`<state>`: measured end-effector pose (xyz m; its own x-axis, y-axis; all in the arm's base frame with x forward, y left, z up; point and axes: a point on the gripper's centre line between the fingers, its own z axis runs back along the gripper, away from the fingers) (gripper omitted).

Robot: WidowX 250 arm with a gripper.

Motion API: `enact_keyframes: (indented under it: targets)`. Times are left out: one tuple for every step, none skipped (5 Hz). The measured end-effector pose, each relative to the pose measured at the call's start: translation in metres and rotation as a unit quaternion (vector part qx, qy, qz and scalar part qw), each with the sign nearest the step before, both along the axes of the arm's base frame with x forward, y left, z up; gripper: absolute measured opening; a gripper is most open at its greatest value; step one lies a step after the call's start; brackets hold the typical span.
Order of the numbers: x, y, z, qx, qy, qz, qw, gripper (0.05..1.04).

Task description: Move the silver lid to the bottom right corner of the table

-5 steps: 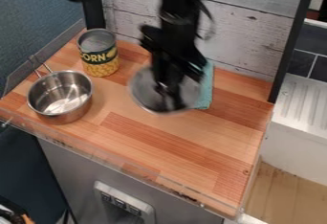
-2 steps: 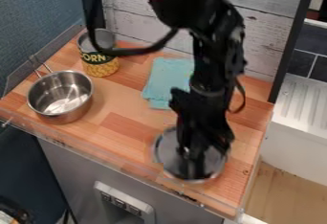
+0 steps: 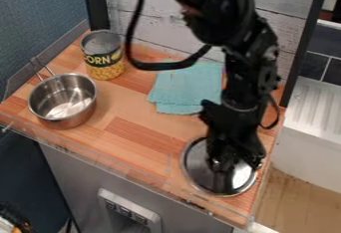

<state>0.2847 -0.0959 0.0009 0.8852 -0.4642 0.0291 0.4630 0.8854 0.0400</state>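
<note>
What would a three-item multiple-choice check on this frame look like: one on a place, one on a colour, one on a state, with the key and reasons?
1. Where on the table is the lid, as the camera sees it?
A) top left
B) bottom left
C) toward the bottom right

2. What colour is the cloth?
A) red
B) blue-green
C) yellow

3. How does the pot stand?
A) upright, uncovered
B) upside down
C) upright, covered

Key:
1. C: the lid lies near where the table's front and right edges meet.
2. B: the cloth's light blue-green stands out against the orange-brown wood.
3. A: the pot's mouth faces up and its shiny inside shows.
</note>
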Motion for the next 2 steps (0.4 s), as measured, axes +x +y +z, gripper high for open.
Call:
enact_keyframes:
  targets:
    - [0.0034,-0.0071,0.0003,0.003,-0.003,-0.011,0.9999,0.332]
    - [-0.0007,-0.0093,0.0002,0.016,0.001,0.003,0.9999,0.633]
